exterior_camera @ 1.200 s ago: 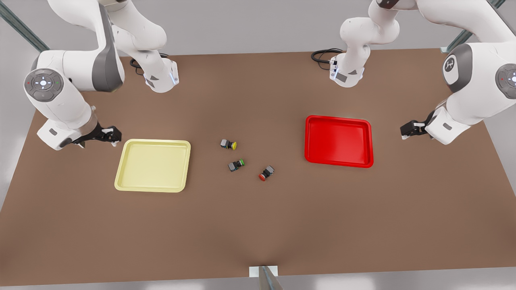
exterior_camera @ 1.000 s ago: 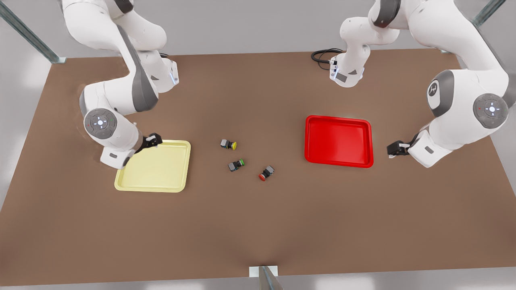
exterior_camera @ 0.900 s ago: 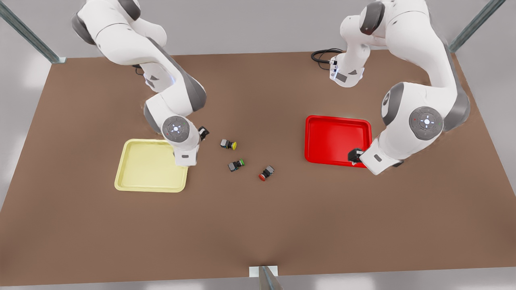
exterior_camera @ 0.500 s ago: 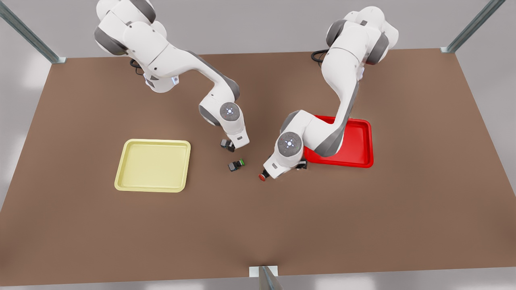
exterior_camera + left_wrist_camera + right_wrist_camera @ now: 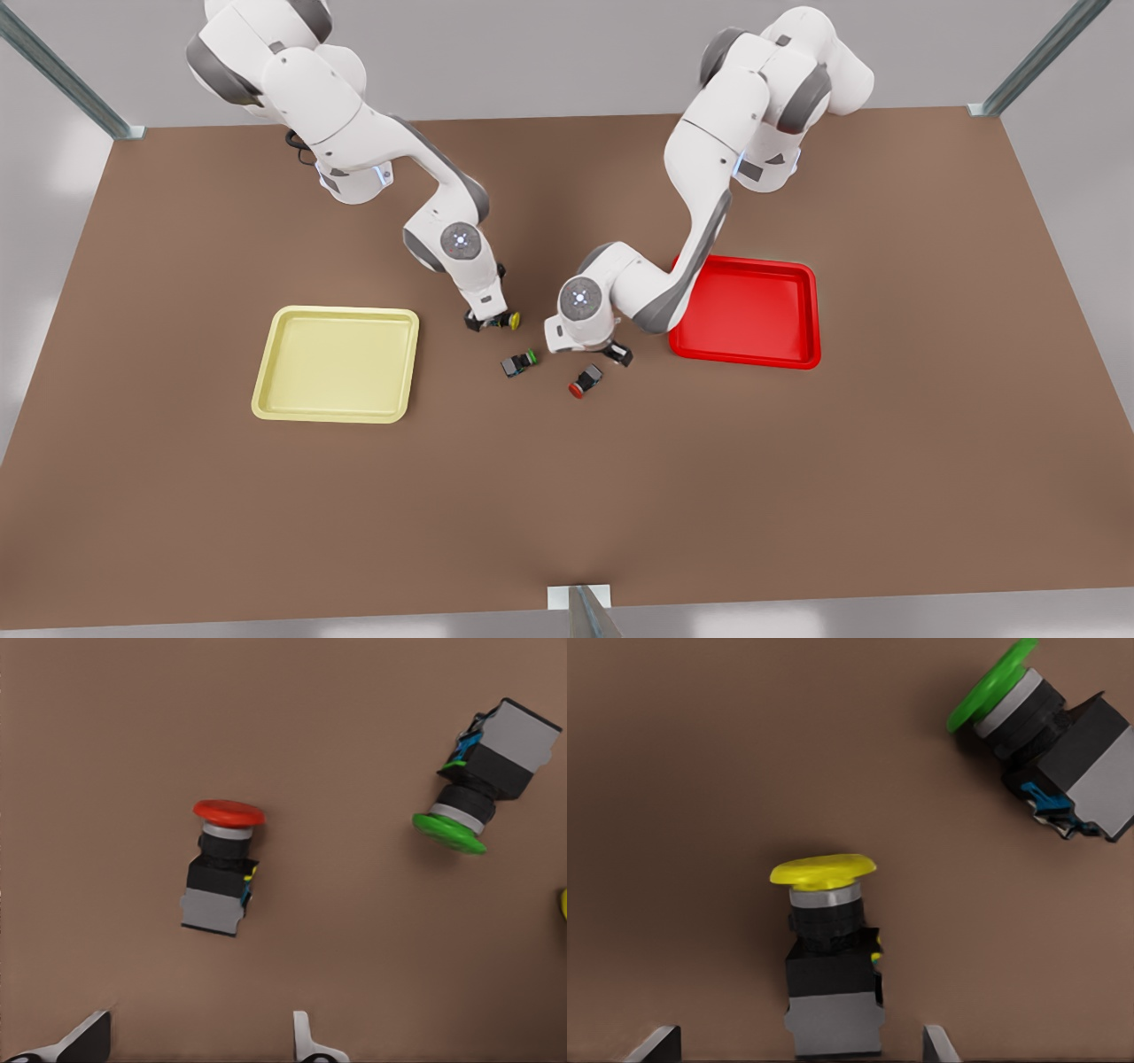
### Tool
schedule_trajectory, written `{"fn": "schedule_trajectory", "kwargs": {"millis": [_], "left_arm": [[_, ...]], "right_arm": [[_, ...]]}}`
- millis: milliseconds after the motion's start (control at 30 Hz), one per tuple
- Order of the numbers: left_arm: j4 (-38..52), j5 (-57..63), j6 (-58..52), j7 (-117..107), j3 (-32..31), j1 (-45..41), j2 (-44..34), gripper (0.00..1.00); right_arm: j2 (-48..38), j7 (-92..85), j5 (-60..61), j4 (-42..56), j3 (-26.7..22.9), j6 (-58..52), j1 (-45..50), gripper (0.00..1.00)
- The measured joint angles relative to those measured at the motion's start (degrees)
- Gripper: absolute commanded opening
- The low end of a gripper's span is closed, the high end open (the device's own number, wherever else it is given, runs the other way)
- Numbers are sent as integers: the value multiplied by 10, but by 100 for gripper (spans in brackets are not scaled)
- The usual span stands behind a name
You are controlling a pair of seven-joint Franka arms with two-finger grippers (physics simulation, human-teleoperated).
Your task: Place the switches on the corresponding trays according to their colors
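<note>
While both grippers hover spread-jawed, yellow switch (image 5: 830, 957) and red switch (image 5: 221, 868) lie sideways, caps pointing away.

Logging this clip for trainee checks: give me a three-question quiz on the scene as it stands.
1. True or false: the red switch already lies in the red tray.
2. Which gripper hovers over the yellow switch: A, the left gripper, or B, the right gripper?
3. Fill in: the third switch, which has no matching tray, has a ____ cap.
Key: 1 false; 2 B; 3 green.
</note>
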Motion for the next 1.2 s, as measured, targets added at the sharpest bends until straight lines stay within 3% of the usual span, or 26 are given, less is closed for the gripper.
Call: {"fn": "schedule_trajectory", "kwargs": {"millis": [267, 400, 600, 633, 700, 967, 1200], "left_arm": [[3, -12, 90, -4, 0, -13, 15, 100], [-96, -13, 88, 2, 0, 4, -35, 100], [-105, -12, 125, 2, 0, 2, -29, 100], [-104, -12, 143, 2, 0, -7, -26, 100], [-99, -12, 157, 3, 0, -11, -17, 100], [-52, -14, 158, 68, 1, -10, 8, 100], [-75, -12, 157, 96, 1, 19, -5, 100]], "right_arm": [[15, -11, 0, 8, -15, 1, 9, 100], [26, -11, 0, 25, -19, 0, 11, 100], [45, -11, 1, 47, -19, 0, 24, 100], [46, -11, 1, 46, -20, 0, 24, 72], [46, -10, 1, 46, -20, 0, 23, 61], [49, -10, 1, 46, -20, -1, 22, 58], [49, -10, 0, 46, -25, -2, 24, 58]]}}
